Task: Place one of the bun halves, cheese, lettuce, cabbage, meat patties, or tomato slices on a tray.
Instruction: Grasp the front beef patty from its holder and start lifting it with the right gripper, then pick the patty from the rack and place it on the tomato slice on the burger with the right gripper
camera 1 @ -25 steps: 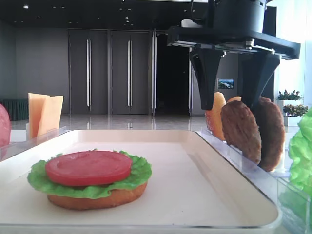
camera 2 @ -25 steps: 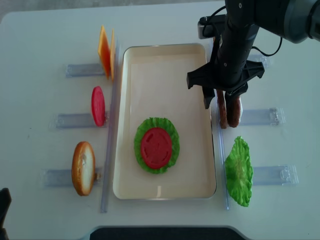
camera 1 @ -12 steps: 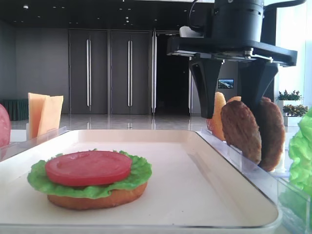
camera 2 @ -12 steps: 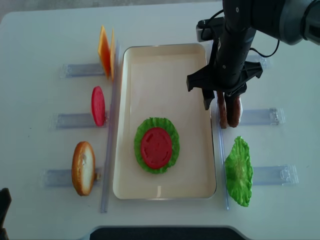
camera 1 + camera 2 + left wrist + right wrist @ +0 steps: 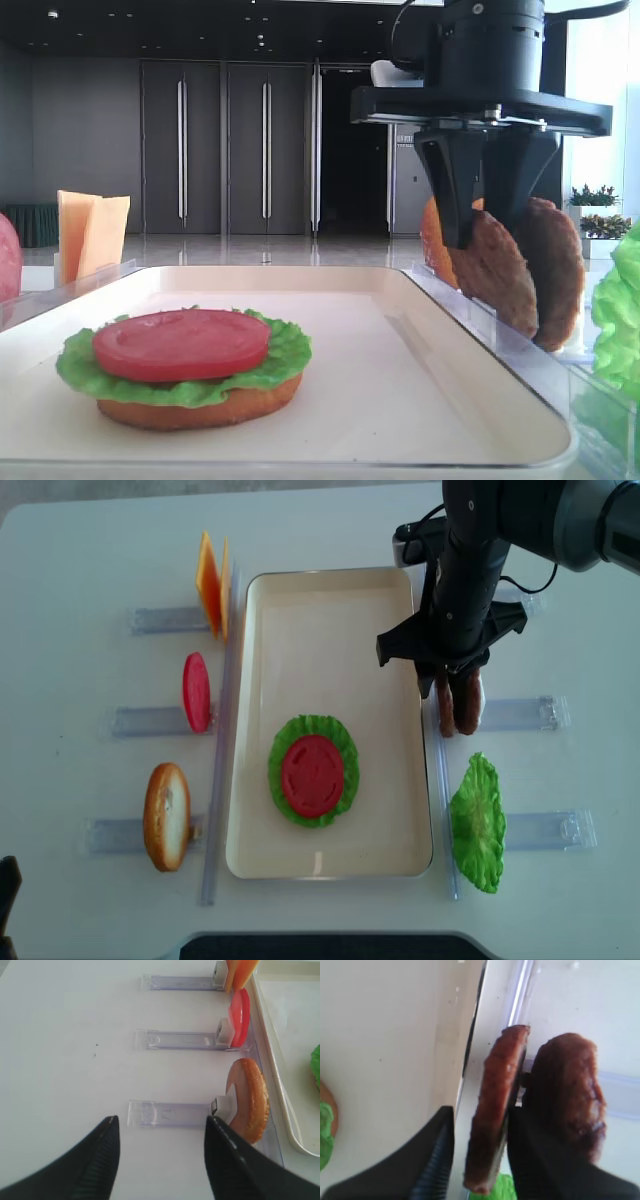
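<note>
Now the right gripper [image 5: 479,1152] straddles the patty [image 5: 495,1110] nearest the tray [image 5: 300,610], jaws half-closed, grip unconfirmed; next it must pinch, lift, and carry over the tray's burger stack [image 5: 312,772].

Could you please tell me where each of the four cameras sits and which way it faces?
Low exterior view: sits at table level by the cream-white rectangular tray, looks along it past the stacked bun, lettuce and tomato; shows the right pincer.
Overhead exterior view: looks straight down on the table; shows the right arm.
Right wrist view: looks down between its fingers at two rough brown meat patties.
Left wrist view: looks down at the upright orange-tan bun half; shows the left pincer.
Shared: low, overhead and right wrist views all show the patties.
</note>
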Robot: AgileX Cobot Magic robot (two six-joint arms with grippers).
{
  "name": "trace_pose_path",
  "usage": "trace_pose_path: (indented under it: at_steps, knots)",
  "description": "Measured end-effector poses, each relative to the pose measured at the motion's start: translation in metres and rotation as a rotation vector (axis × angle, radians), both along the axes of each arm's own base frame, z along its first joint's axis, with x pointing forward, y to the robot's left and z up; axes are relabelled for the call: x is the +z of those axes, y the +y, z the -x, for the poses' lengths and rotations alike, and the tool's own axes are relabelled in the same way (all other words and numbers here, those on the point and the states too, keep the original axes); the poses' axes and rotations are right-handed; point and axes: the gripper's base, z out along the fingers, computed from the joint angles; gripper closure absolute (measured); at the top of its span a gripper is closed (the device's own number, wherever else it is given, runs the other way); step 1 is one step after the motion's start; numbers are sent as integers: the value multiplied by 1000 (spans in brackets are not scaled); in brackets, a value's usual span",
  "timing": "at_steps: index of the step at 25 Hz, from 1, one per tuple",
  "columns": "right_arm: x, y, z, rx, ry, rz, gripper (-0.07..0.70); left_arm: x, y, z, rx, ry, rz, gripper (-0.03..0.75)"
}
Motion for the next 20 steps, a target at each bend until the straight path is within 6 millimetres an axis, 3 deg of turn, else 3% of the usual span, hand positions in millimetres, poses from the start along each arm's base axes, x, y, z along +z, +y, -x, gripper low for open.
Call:
trace_pose_path:
  at_steps: [3,13,20]
  knots:
    - [0,-1,0,4,-3,9,496,0,0,0,0,0,0,303]
    - [6,-4,3,9,-2,20,507,0,0,0,0,0,0,304]
    - [62,-14,21,-8,-99,-42,515,0,0,0,0,0,0,304]
